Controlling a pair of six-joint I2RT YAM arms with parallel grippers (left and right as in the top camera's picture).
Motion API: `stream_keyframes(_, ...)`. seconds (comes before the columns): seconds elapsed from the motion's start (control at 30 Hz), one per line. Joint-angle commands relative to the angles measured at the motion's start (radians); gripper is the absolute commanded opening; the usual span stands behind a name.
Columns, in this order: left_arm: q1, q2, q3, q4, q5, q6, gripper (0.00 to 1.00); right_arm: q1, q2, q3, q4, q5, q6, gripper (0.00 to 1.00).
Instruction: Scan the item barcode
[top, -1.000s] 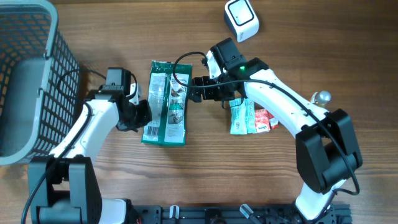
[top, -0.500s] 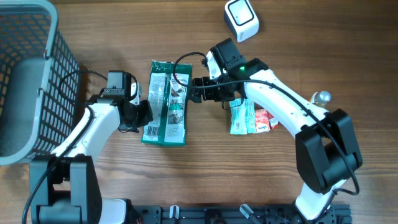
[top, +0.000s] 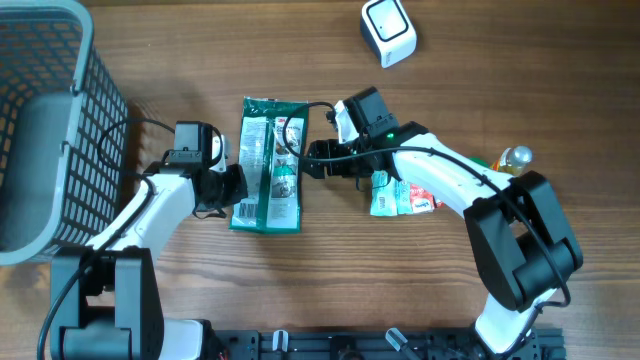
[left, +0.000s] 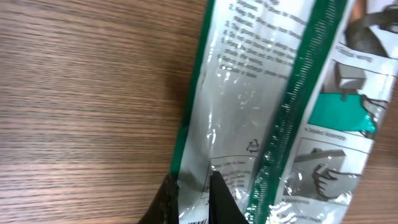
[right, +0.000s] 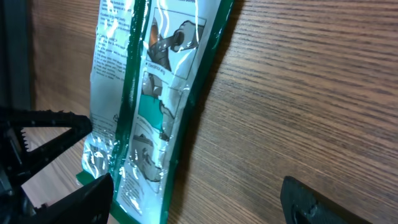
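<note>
Wood-grain tabletop (top: 500, 60) fills the overhead view, and the green pouch (top: 268, 165) lies flat on it left of centre, printed back up. The left end effector (top: 228, 185) is shut against the pouch's lower left edge; in the left wrist view its dark fingertips (left: 221, 199) are closed over the film. The right end effector (top: 315, 160) stands wide and empty just beside the pouch's right edge. I judge the task barely begun: the pouch is not yet gripped or lifted, and the white scanner (top: 388, 30) sits well apart at the upper right. Lifting, turning and presenting the barcode remain. A grey basket (top: 40, 130) occupies the upper left, a red-and-teal packet (top: 400, 192) lies under the right arm, and that arm crosses the path to the scanner.
</note>
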Motion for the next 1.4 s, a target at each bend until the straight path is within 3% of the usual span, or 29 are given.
stream_keyframes(0.0,0.0,0.012,0.019,0.003,0.097,0.006,0.04,0.009,0.014,-0.006,0.005,-0.023,0.003,0.86)
stream_keyframes(0.13,0.0,0.012,0.032,0.004,0.19,0.006,0.04,0.009,0.014,-0.006,0.005,-0.023,0.004,0.86)
stream_keyframes(0.33,0.0,0.031,0.031,-0.006,0.189,0.005,0.04,0.01,0.014,-0.006,0.005,-0.023,0.004,0.86)
stream_keyframes(0.8,-0.001,0.161,0.031,-0.013,0.087,0.006,0.04,0.019,0.014,-0.019,0.016,-0.031,0.011,0.86)
stream_keyframes(1.0,-0.001,0.161,0.031,-0.027,0.087,0.006,0.04,0.069,0.015,-0.115,0.183,-0.038,0.088,0.83)
stream_keyframes(1.13,-0.001,0.161,0.031,-0.032,0.087,0.006,0.04,0.096,0.018,-0.123,0.204,-0.037,0.11,0.83)
stream_keyframes(1.37,-0.001,0.161,0.031,-0.052,0.061,0.006,0.04,0.108,0.157,-0.127,0.374,-0.095,0.216,0.77)
